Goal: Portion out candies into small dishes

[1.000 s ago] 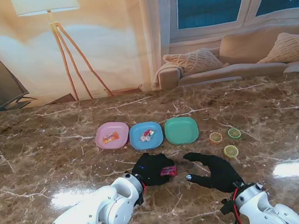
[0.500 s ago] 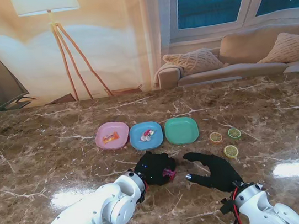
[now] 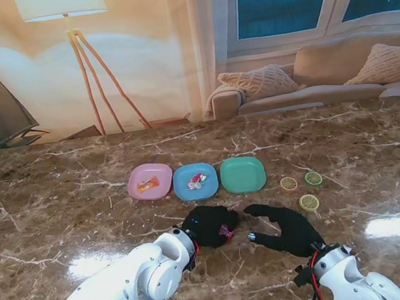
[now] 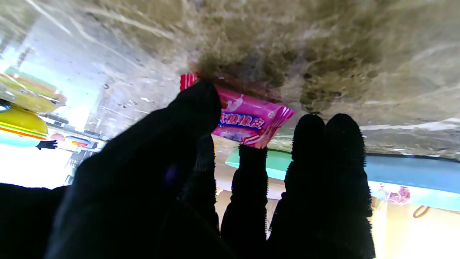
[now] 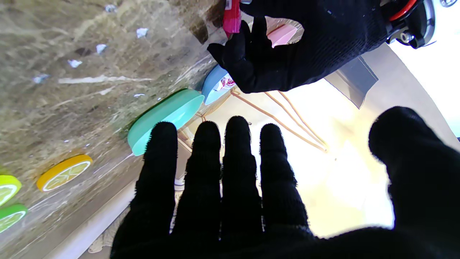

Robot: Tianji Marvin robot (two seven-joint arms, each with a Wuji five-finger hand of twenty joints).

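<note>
A pink wrapped candy (image 4: 248, 120) lies against the marble table top (image 3: 82, 211), just nearer to me than the dishes. My left hand (image 3: 208, 226) is closing on it, thumb (image 4: 196, 104) on one end and fingers on the other; only a pink sliver of the candy (image 3: 227, 230) shows from the stand. My right hand (image 3: 289, 228) is held open above the table to the right of it, fingers spread (image 5: 230, 187). The pink dish (image 3: 150, 181) holds an orange candy and the blue dish (image 3: 191, 191) a few wrapped candies. The green dish (image 3: 243, 174) shows nothing in it.
Three citrus-slice pieces (image 3: 309, 202) lie to the right of the green dish, close to my right hand. A dark screen stands at the far left edge. Beyond the table are a floor lamp and a sofa.
My left hand slid a little to the right and curled its fingers around the pink candy, which now shows less. The right hand stayed put.
</note>
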